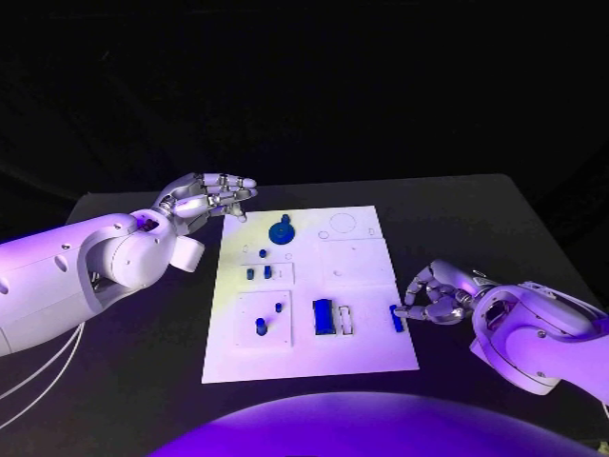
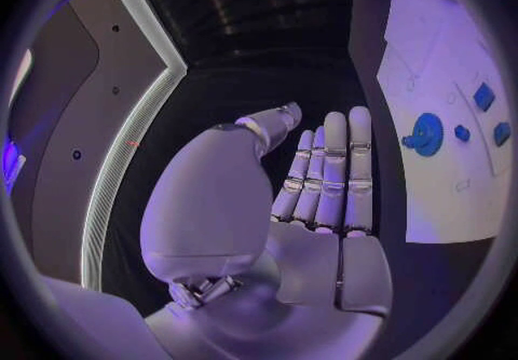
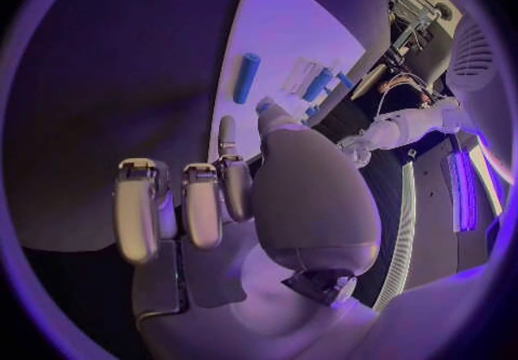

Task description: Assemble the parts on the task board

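Task board (image 1: 366, 352) — lying mid-table, blue parts (image 1: 323, 316) sitting in its near recesses. Right hand (image 1: 435, 297) hovering at the board's right edge, fingers curled, grasp unclear — probably lining up on the small peg (image 1: 397, 317). Left hand (image 1: 206, 198) waiting released, off the far-left corner.

matt white task board (image 1: 360, 286), glossy arms (image 1: 58, 276)

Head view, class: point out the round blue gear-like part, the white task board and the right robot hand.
Round blue gear-like part (image 1: 282, 230), head view, on its disc face.
White task board (image 1: 366, 347), head view, on bare near corner.
Right robot hand (image 1: 435, 297), head view, on its middle.
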Available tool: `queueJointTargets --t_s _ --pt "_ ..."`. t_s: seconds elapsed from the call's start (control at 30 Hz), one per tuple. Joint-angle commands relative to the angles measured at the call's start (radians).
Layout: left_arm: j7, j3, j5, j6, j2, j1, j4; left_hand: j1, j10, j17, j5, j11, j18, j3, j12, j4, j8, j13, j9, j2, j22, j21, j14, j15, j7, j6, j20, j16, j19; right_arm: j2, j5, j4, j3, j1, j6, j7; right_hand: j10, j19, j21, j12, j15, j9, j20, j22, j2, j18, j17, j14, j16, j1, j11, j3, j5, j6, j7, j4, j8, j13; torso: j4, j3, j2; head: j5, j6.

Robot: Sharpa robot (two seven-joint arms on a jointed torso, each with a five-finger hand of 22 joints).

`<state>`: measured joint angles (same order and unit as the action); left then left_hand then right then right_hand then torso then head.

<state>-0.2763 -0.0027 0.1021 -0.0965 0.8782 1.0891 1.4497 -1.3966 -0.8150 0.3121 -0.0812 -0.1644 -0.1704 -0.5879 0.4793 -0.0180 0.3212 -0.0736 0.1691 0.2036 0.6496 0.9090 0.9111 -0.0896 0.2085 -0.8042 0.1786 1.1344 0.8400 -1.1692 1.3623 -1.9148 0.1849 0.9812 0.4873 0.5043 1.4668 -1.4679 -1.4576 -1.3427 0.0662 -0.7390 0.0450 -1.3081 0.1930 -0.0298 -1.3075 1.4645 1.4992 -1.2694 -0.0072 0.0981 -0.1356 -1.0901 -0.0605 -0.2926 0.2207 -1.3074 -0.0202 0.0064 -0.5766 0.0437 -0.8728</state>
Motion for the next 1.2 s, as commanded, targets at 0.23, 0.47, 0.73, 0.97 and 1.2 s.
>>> queueJointTargets --t_s 0.23,0.47,0.73,0.97,1.2 --pt "-0.01 0.001 0.004 0.016 -0.002 0.0 0.001 0.004 0.009 -0.001 -0.002 -0.001 -0.014 -0.001 0.005 -0.004 0.004 0.001 -0.001 -0.005 -0.001 -0.006 -0.003 0.0 0.016 0.006 0.003 -0.001 0.005 0.02 0.05 0.005 0.001 -0.014 -0.058 0.035 0.04 -0.055 -0.001 0.002 0.008 -0.004 -0.006 -0.23 -0.002 0.005 -0.08 0.069 -0.004 0.011 -0.008 -0.009 0.003 -0.012 0.002 0.0 0.008 -0.145 0.0002 0.0004 0.0 0.0 0.0" --pt "-0.009 0.001 0.004 0.017 -0.002 0.0 0.001 0.004 0.009 -0.001 -0.002 -0.001 -0.014 -0.001 0.005 -0.004 0.004 0.001 -0.001 -0.005 -0.001 -0.006 -0.003 0.0 0.016 0.006 0.003 -0.001 0.005 0.041 0.066 0.019 0.001 -0.027 -0.067 0.037 0.041 -0.056 -0.003 0.0 0.01 -0.007 -0.007 -0.231 -0.006 0.006 -0.083 0.07 -0.002 0.006 -0.011 -0.011 0.002 -0.016 0.005 0.003 0.012 -0.147 -0.0001 0.0003 -0.001 -0.004 0.0" --pt "-0.009 0.001 0.005 0.018 -0.001 0.0 0.001 0.004 0.009 -0.001 -0.002 -0.001 -0.014 -0.001 0.005 -0.004 0.004 0.001 -0.001 -0.005 -0.001 -0.006 -0.003 0.0 0.016 0.006 0.003 -0.001 0.005 0.071 0.087 0.045 0.001 -0.046 -0.087 0.043 0.042 -0.057 -0.004 0.0 0.014 -0.01 -0.011 -0.231 -0.01 0.006 -0.084 0.07 -0.002 -0.025 -0.014 -0.004 0.002 -0.012 0.007 0.007 0.011 -0.146 -0.0002 0.0013 0.0 -0.007 0.0" --pt "-0.009 0.001 0.005 0.019 0.0 0.0 0.001 0.004 0.009 -0.001 -0.002 -0.001 -0.014 -0.001 0.005 -0.004 0.004 0.001 -0.001 -0.005 -0.001 -0.006 -0.003 0.0 0.016 0.006 0.003 -0.001 0.005 0.092 0.118 0.059 0.001 -0.056 -0.118 0.055 0.042 -0.057 -0.006 0.001 0.015 -0.009 -0.013 -0.232 -0.008 0.006 -0.086 0.07 -0.002 -0.072 -0.015 0.011 0.001 -0.009 0.008 0.016 0.008 -0.147 -0.0004 0.0001 0.0 -0.006 0.0" --pt "-0.009 0.001 0.006 0.019 0.001 0.0 0.002 0.004 0.009 -0.001 -0.002 -0.001 -0.014 -0.001 0.005 -0.004 0.004 0.001 -0.001 -0.005 -0.001 -0.006 -0.003 0.0 0.016 0.006 0.003 -0.001 0.005 0.099 0.144 0.062 0.001 -0.06 -0.118 0.065 0.041 -0.06 -0.011 0.002 0.018 0.004 -0.016 -0.233 -0.011 0.008 -0.089 0.071 -0.001 -0.154 -0.017 0.089 -0.001 -0.014 0.01 0.031 -0.004 -0.147 0.0009 0.0 0.001 -0.007 0.0"
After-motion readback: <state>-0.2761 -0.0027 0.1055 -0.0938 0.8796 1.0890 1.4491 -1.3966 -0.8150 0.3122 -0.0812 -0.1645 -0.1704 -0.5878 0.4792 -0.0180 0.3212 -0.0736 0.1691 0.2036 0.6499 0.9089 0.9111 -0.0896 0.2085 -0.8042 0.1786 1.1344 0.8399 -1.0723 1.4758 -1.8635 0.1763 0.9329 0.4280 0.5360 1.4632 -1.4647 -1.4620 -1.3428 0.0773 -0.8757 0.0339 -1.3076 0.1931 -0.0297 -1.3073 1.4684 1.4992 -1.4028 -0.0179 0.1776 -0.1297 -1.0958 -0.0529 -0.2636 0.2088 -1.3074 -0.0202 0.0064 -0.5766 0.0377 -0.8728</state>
